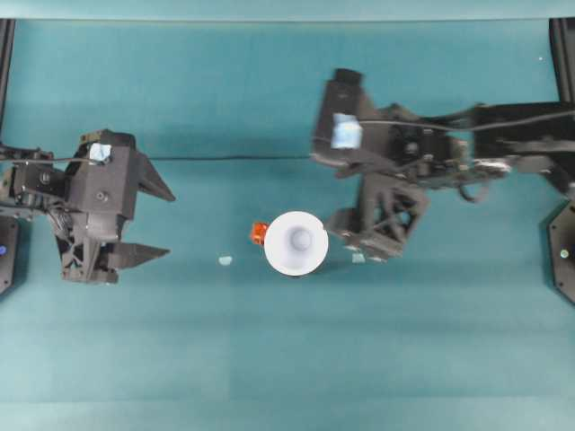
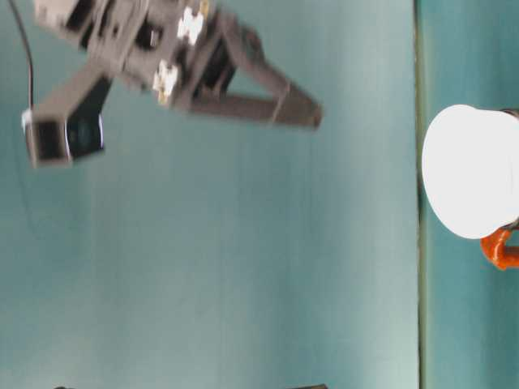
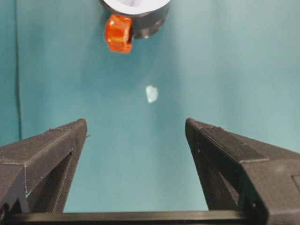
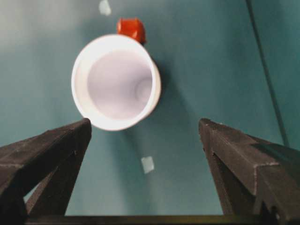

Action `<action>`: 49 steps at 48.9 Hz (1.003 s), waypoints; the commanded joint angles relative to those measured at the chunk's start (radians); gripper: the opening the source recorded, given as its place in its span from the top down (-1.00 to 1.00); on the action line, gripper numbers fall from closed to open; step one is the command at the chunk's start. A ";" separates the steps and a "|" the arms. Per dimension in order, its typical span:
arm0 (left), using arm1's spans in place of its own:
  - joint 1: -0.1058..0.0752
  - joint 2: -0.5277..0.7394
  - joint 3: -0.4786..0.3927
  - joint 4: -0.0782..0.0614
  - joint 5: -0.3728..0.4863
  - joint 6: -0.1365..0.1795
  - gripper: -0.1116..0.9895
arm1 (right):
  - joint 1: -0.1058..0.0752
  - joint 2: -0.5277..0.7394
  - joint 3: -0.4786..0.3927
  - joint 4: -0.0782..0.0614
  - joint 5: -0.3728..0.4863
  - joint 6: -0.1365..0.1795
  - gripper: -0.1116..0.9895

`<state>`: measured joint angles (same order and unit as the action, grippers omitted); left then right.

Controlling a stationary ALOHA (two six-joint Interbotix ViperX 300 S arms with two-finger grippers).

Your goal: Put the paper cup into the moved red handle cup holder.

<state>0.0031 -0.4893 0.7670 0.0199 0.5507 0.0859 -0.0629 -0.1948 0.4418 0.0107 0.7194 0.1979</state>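
Overhead view, table: the teal table (image 1: 287, 359) fills the scene, and only the left arm sits back from its middle.
Right arm: the biggest thing in sight; the right gripper (image 1: 358, 241) sits just beside the cup with its fingers spread and nothing between them. Its wrist view looks down past both open fingers into the cup's mouth.
Left arm: the left gripper (image 1: 162, 222) is well apart from the cup, on the left side of the table, jaws wide and empty.
Paper cup: the paper cup (image 1: 296, 242) stands upright near the table's centre, white rim up, seated in the holder; the left wrist view shows the white rim sitting inside a black wall.
Holder: the red handle cup holder (image 3: 151, 24) is mostly hidden under the cup; its orange-red handle (image 1: 259, 233) pokes out on the side toward the left arm.
Scraps: two pale bits of tape (image 1: 225, 260) lie on the cloth, one on either side of the cup.
Step in hand: I'd judge the placing is done and the cup let go.
Next move: probably just drawing the right arm clear without nudging the cup.
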 commanded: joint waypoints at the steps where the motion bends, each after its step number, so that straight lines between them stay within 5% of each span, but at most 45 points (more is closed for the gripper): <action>1: -0.002 -0.012 -0.009 0.003 -0.003 -0.002 -0.89 | 0.008 -0.060 0.028 0.000 -0.046 -0.014 -0.73; 19: -0.002 -0.014 -0.008 0.003 0.003 -0.003 -0.88 | 0.020 -0.225 0.193 0.002 -0.265 -0.011 -0.73; 49: -0.002 -0.014 -0.008 0.003 0.003 -0.003 -0.89 | 0.026 -0.364 0.316 0.002 -0.287 -0.012 -0.73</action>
<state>0.0031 -0.4924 0.7685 0.0199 0.5568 0.0844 -0.0399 -0.5476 0.7639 0.0123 0.4403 0.1902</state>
